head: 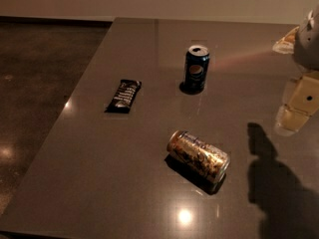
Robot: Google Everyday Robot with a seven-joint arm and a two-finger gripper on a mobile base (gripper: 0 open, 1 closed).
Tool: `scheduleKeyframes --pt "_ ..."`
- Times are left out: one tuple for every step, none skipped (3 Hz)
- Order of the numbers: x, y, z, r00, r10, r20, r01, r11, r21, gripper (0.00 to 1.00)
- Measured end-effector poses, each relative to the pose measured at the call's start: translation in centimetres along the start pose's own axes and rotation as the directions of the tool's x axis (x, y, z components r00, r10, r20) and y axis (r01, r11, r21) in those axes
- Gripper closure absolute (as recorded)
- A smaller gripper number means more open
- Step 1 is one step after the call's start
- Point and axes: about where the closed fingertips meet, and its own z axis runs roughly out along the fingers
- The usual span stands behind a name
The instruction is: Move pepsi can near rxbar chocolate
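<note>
The pepsi can (196,69) stands upright on the grey table (149,183), a little right of its middle and toward the far side. The rxbar chocolate (123,96), a flat black wrapper with white lettering, lies to the left of the can and slightly nearer. My gripper (298,108) hangs at the right edge of the camera view, above the table, well to the right of the can and apart from it. It holds nothing that I can see.
A gold-and-brown patterned can (199,155) lies on its side in front of the pepsi can. The table's left edge runs diagonally beside a dark floor (35,83). The arm's shadow (279,188) falls on the table at the lower right.
</note>
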Motion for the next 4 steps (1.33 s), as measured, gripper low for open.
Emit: scheduleKeyframes --pt "0.0 0.0 0.0 1.0 0.0 0.0 0.0 1.0 0.0 0.0" --pt "-0.6 -2.0 0.3 0.998 0.044 0.053 -0.045 0.9989 0.013 0.0" --pt "-2.3 -6.2 2.1 0.982 0.135 0.133 -0.141 0.9896 0.031 0.0" --pt "-3.9 -9.7 3.7 0.955 0.223 0.194 -0.234 0.9716 0.036 0.0"
